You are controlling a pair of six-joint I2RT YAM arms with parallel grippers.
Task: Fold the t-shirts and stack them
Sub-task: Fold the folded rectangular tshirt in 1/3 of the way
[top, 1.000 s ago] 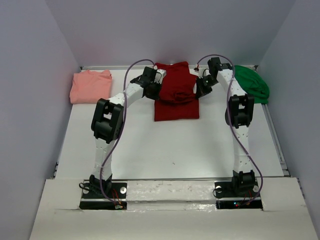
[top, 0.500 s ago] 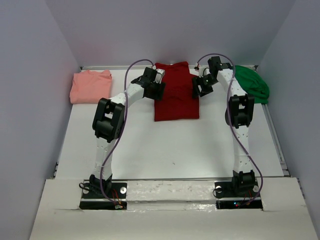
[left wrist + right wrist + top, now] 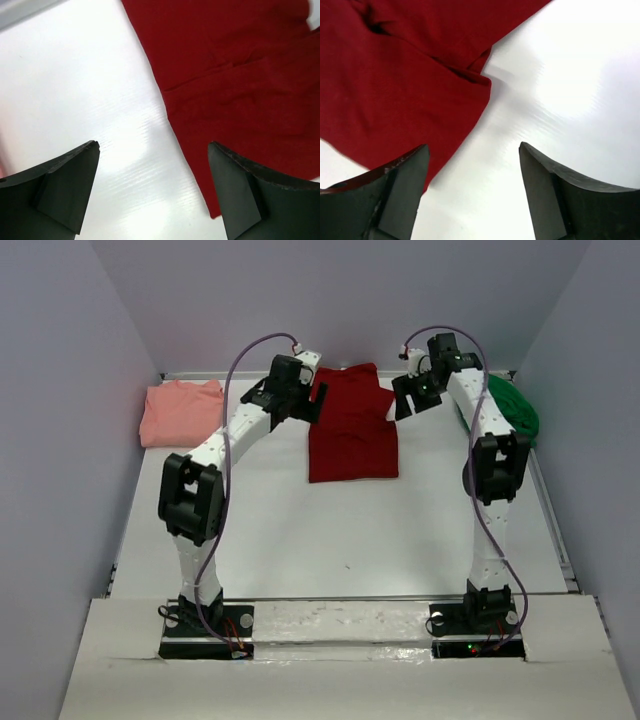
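The dark red t-shirt [image 3: 350, 435] lies folded into a narrow upright rectangle at the back middle of the table. My left gripper [image 3: 314, 404] hovers over its left edge, open and holding nothing. In the left wrist view that gripper [image 3: 153, 146] spans bare table with the red t-shirt [image 3: 240, 75] under its right finger. My right gripper [image 3: 399, 406] hangs open and holding nothing over the shirt's right edge. In the right wrist view that gripper [image 3: 473, 146] has the red cloth [image 3: 395, 75] under its left finger. The salmon-pink t-shirt [image 3: 182, 412] sits folded at back left. The green t-shirt [image 3: 518, 410] lies bunched at back right.
The white table [image 3: 350, 540] is walled on the left, right and back. The right arm's upper link [image 3: 490, 455] passes in front of the green shirt. Both arm bases sit at the near edge.
Both grippers went from shut on the red shirt's edges to open and let the cloth go. Both arms rose and drew back toward the rear wall. The shirt lies flat.
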